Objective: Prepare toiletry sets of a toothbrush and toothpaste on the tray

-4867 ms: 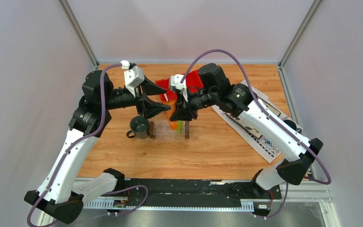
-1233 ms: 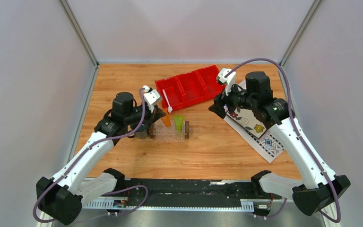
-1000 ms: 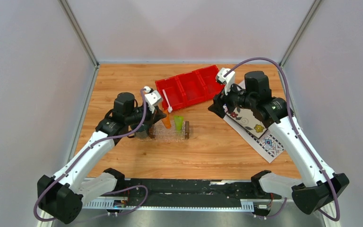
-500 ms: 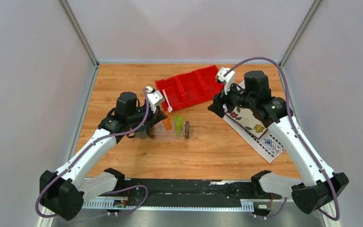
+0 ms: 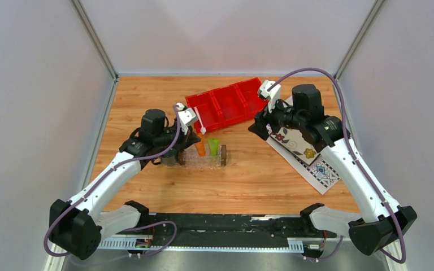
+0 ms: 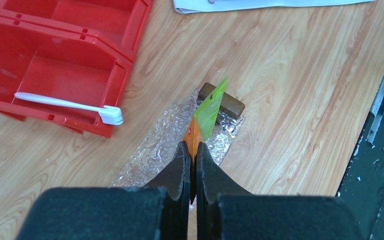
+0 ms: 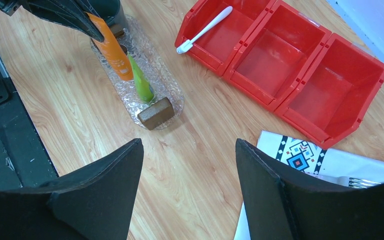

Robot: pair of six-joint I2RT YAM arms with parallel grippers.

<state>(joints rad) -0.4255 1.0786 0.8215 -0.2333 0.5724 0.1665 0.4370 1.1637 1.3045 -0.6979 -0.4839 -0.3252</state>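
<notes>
**Over the tray: orange tube pinched at its crimp, brush waiting in the bin**

On the clear tray (image 6: 152, 150) the left gripper (image 6: 190, 152) is closed almost flat on the crimped top of the orange tube (image 7: 111, 50). The tube leans under it, cap end down on the plastic. The green tube (image 7: 141, 80) stands free just beside it, nearer the brown block handle (image 7: 155, 113). The right gripper (image 7: 189, 145) hangs spread wide over bare wood and holds nothing.

We judge both tubes light and soft. The flat crimp is the firm place to pinch, since a squeeze on the belly would dent it. Standing on a small cap, each looks easy to topple, so the release should be slow and straight up.

The toothbrush (image 6: 62, 101) lies across the end compartment of the red bin (image 7: 267, 55), with its head resting on the near wall. We expect it to be light, stiff and rather slick. Mid-handle looks the best grip, because there the handle bridges the compartment and leaves room for a finger beneath.

Space on the tray is tight. It is narrow, the tubes crowd its middle, and the dark mug (image 7: 107, 10) sits hard by the end away from that handle. The bin's walls will hem in the fingers. We see open table between the tray and the patterned cloth (image 7: 320, 160), which gives a free path across.
</notes>
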